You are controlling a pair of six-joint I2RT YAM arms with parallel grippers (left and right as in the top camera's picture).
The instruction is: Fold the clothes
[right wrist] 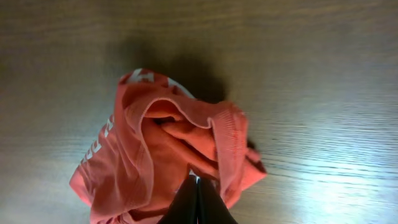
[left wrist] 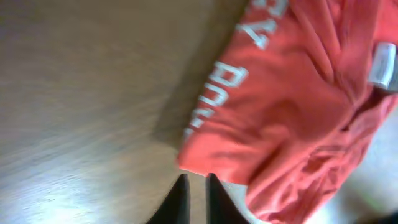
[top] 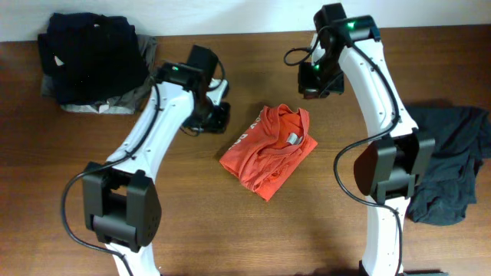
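Note:
A red-orange shirt (top: 268,149) with white lettering lies roughly folded in the middle of the wooden table. It also shows in the left wrist view (left wrist: 292,106) and the right wrist view (right wrist: 161,162). My left gripper (top: 216,115) hovers just left of the shirt's left edge. Its fingers (left wrist: 196,182) are almost together with a thin gap and hold nothing. My right gripper (top: 313,83) is raised beyond the shirt's far right corner. Its fingers (right wrist: 194,182) are pressed shut and empty, seen over the shirt.
A stack of dark folded clothes (top: 92,57) sits at the far left corner on a grey garment. A loose dark garment (top: 449,165) lies crumpled at the right edge beside the right arm's base. Bare wood (top: 230,222) lies in front of the shirt.

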